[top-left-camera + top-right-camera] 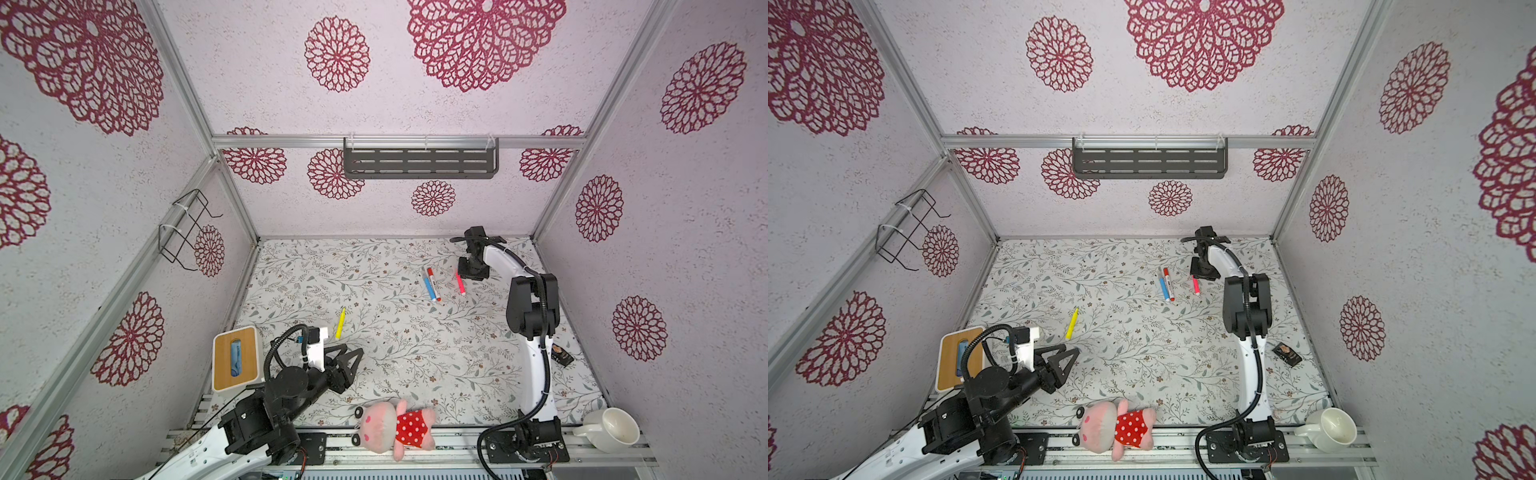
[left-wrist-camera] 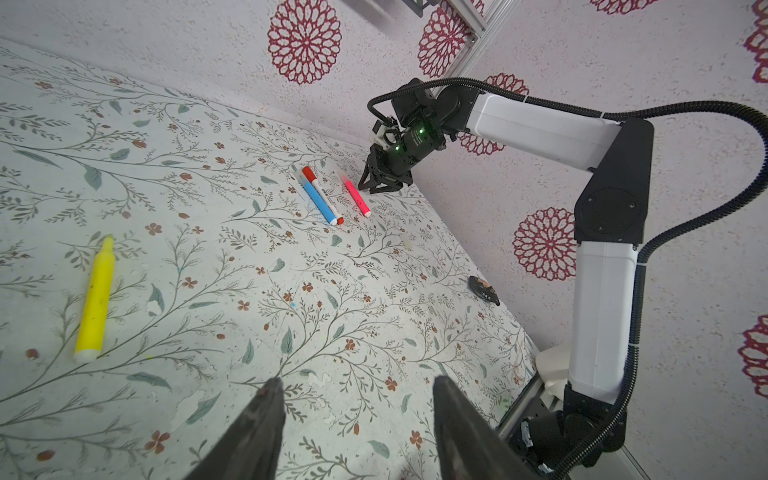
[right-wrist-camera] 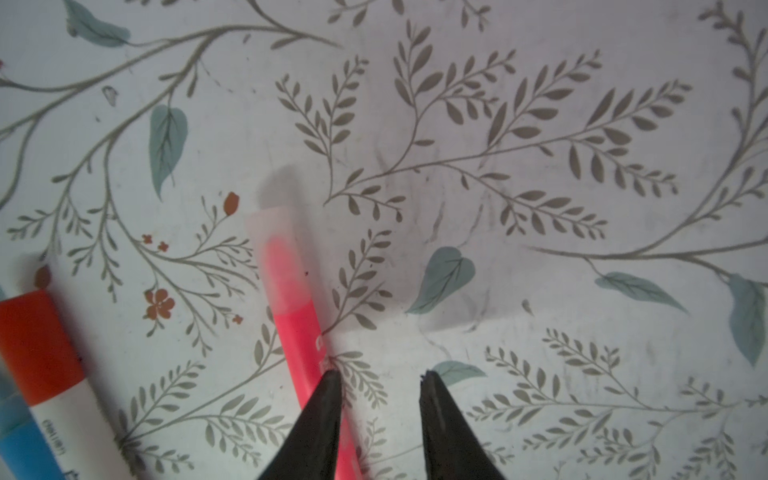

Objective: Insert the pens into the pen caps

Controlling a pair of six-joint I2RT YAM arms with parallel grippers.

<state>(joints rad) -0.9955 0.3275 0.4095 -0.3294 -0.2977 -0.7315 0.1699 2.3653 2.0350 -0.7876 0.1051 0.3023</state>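
Four pens lie on the floral mat. The yellow pen (image 1: 340, 323) (image 2: 95, 299) lies alone, just beyond my left gripper (image 1: 353, 350) (image 2: 357, 384), which is open and empty. The blue pen (image 1: 429, 287) (image 2: 319, 203) and the white pen (image 1: 434, 284) (image 3: 79, 419) lie side by side at the far right. A red pen cap (image 3: 35, 345) sits on the white pen's end. The pink pen (image 1: 460, 283) (image 3: 293, 316) wears a translucent cap (image 3: 276, 232). My right gripper (image 1: 471, 270) (image 3: 380, 376) hovers low at the pink pen's far end, open. One finger overlaps the pen; nothing is between the jaws.
A tissue box (image 1: 235, 359) stands at the left edge behind my left arm. A pink plush toy (image 1: 392, 424) lies at the front edge and a white mug (image 1: 611, 430) at the front right. A small dark object (image 1: 562, 355) lies by the right wall.
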